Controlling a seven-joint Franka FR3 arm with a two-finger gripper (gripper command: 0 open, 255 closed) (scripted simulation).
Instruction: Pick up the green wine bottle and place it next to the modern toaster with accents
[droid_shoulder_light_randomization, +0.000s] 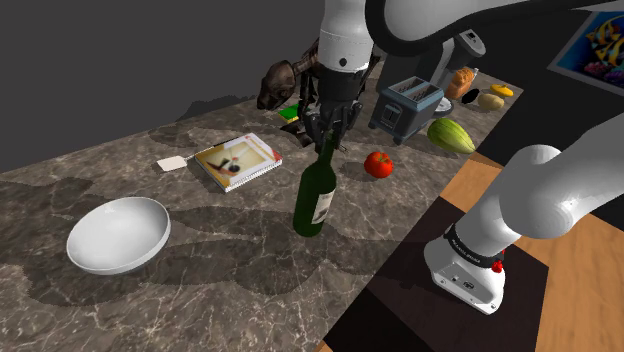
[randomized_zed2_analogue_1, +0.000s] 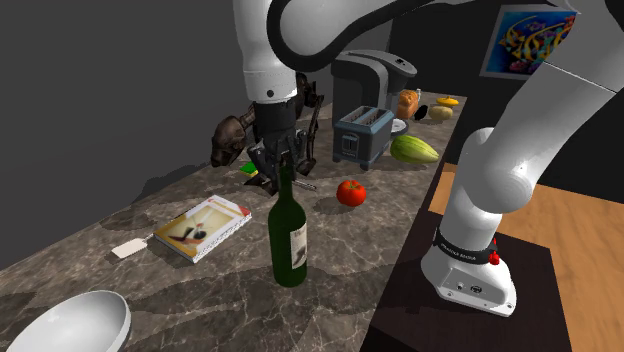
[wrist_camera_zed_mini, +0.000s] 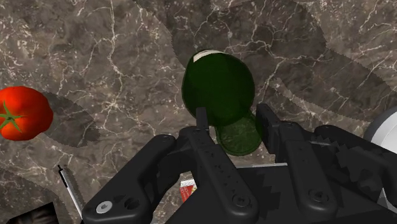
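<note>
Green, upright and label-fronted, the bottle (droid_shoulder_light_randomization: 315, 195) stands near the middle of a dark marble counter (droid_shoulder_light_randomization: 200, 290), well apart from the toaster (droid_shoulder_light_randomization: 405, 105) at the back. The black gripper (wrist_camera_zed_mini: 235, 121) comes straight down over it. In the wrist view its two fingers sit against either side of the neck, clamped on it just below the mouth.

The bottle is likely heavy, rigid, smooth and breakable. Its weight hangs low under the grip, so it may swing or slip if moved fast. A hold high on the neck suits it, under the lip if there is one.

A tomato (droid_shoulder_light_randomization: 378, 164) lies between bottle and toaster, near the path. A book (droid_shoulder_light_randomization: 238, 162) lies toward the shoulder view's left, and a white bowl (droid_shoulder_light_randomization: 118, 235) farther that way. Bare counter shows in front of the toaster, beside the tomato. The counter's edge runs close on the stand's side, past the tomato.
</note>
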